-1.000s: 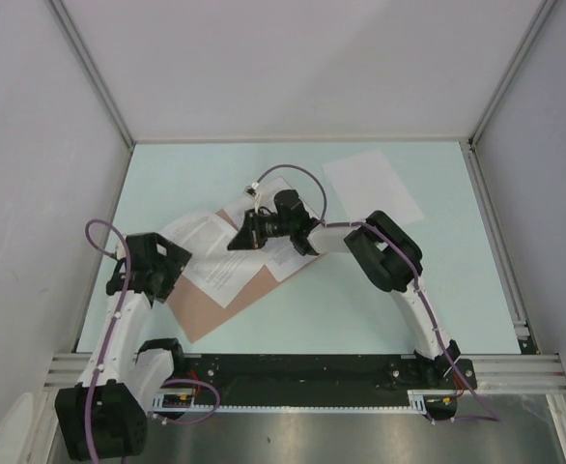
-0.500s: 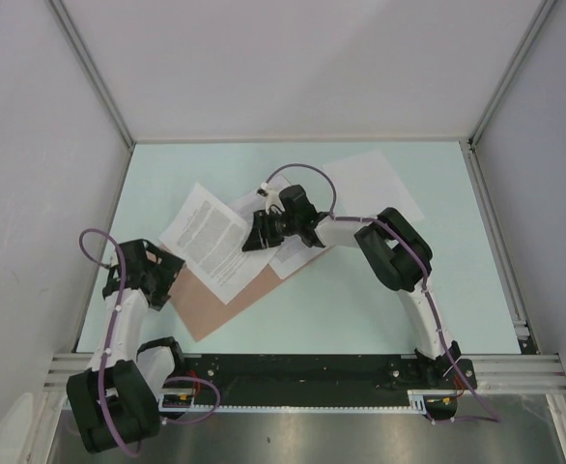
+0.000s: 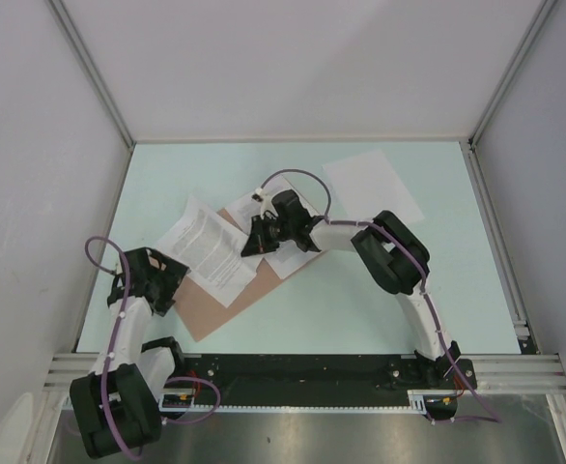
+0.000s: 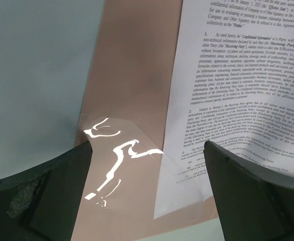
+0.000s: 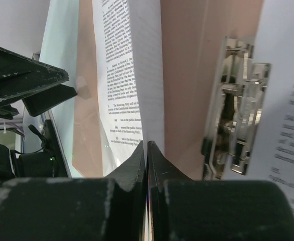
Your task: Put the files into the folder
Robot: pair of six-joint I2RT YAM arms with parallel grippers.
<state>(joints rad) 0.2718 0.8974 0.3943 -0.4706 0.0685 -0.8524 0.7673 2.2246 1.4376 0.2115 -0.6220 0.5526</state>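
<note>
The salmon-brown folder (image 3: pixel 211 304) lies open on the table's near left, with a metal clip (image 5: pixel 235 115) on its inner face. My right gripper (image 3: pixel 249 246) is shut on the edge of a printed file sheet (image 3: pixel 206 249), held over the folder; the right wrist view shows the sheet (image 5: pixel 127 75) pinched edge-on between the jaws (image 5: pixel 146 146). A second printed sheet (image 3: pixel 297 253) lies partly under the right wrist. My left gripper (image 3: pixel 162 280) is open and empty at the folder's left corner (image 4: pixel 132 100), beside the printed sheet (image 4: pixel 237 100).
A blank white sheet (image 3: pixel 372 184) lies at the far right of the table. A shiny clear pocket (image 4: pixel 117 160) sits on the folder between my left fingers (image 4: pixel 41 196). Grey walls close in the left, back and right sides.
My left arm has come down beside the printed sheet. My right gripper has shifted slightly right and nearer with the sheet, which now lies further over the folder.
</note>
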